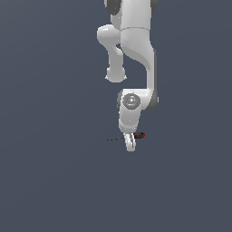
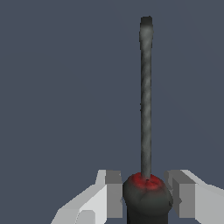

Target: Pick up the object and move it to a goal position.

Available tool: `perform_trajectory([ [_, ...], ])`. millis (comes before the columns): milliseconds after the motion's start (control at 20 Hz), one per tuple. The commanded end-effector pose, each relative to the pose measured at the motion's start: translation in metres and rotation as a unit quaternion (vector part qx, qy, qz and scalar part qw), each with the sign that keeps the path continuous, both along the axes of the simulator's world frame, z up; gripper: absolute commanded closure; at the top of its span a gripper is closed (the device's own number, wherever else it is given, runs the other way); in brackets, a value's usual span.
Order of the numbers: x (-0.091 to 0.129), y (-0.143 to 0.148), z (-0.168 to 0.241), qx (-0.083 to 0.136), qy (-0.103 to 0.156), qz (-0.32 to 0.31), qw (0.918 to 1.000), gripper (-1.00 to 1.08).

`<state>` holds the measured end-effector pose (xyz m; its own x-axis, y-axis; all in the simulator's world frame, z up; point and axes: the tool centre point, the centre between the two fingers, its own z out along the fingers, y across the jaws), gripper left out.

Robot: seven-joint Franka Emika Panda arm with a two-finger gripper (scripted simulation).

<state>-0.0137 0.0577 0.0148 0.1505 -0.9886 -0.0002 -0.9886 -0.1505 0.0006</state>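
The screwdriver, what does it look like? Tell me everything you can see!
The screwdriver is long, with a thin dark metal-looking shaft and a black handle ringed red where the shaft begins. In the exterior view it lies roughly level, shaft pointing toward that view's left. Its handle sits between the two grey fingers; whether they touch it is unclear.

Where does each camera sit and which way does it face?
Exterior view: off the arm, facing the white Panda arm head-on as it reaches down over the plain grey floor; links, wrist and gripper show.
Wrist view: on the wrist, looking past the two grey fingers along the thin dark-shafted screwdriver with a black, red-tipped handle; only the fingers show.
Shared: the screwdriver, its handle between the fingers, and the grey floor.
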Motion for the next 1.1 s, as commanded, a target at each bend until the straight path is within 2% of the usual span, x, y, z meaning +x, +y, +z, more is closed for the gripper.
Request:
perform_trajectory([
  [0, 0.0, 0.0, 0.0, 0.0, 0.0, 0.0, 1.0, 1.08],
  [600, 0.0, -0.008, 0.009, 0.0, 0.0, 0.0, 1.0, 1.08],
  [1050, -0.002, -0.052, 0.062, 0.001, 0.0, -0.001, 1.0, 1.08],
])
